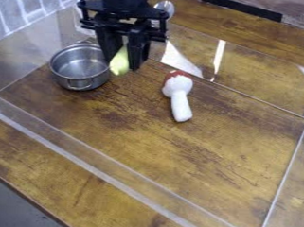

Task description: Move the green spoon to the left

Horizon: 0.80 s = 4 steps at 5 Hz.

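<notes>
The green spoon (120, 59) hangs upright between the black fingers of my gripper (123, 57), its yellow-green handle showing. The gripper is shut on it and is lifted above the wooden table, just right of the steel bowl (78, 65). The spoon's metal bowl is partly visible above the fingers.
A white stubby object with a red tip (179, 96) lies right of the gripper. Clear acrylic walls (138, 186) fence the wooden table (179, 154) on the front, left and right sides. Bare wood stretches across the front half.
</notes>
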{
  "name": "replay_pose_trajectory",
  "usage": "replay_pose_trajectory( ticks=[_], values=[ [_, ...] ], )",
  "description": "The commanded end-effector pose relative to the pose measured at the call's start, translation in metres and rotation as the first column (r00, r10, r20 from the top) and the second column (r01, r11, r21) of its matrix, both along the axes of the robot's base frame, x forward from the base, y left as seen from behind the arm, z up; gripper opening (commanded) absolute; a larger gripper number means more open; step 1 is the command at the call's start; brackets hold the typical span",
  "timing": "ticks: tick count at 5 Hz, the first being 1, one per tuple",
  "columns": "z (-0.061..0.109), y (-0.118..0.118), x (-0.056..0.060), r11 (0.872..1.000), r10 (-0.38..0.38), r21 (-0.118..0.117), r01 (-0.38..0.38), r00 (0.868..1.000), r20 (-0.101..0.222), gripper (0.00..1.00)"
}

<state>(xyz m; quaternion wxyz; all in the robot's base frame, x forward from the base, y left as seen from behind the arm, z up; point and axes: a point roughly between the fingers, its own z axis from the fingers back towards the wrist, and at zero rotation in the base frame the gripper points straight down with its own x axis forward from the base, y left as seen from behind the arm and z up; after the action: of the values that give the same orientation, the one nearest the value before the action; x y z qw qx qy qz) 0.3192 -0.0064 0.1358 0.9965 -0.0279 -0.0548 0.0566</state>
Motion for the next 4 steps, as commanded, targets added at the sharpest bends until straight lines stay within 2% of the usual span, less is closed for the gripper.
replay_pose_trajectory(
  ticks=[1,2,3,4],
  values=[
    [0.021,-0.015,0.010,0.999,-0.050,0.009,0.049,0.995,0.088,0.00],
    [0.019,-0.032,0.012,0.995,-0.104,0.008,0.104,0.989,0.104,0.00],
    [0.022,-0.028,0.009,0.993,-0.119,0.014,0.118,0.985,0.122,0.00],
    [0.024,-0.012,0.004,0.991,-0.133,0.039,0.129,0.981,0.143,0.00]
  ],
)
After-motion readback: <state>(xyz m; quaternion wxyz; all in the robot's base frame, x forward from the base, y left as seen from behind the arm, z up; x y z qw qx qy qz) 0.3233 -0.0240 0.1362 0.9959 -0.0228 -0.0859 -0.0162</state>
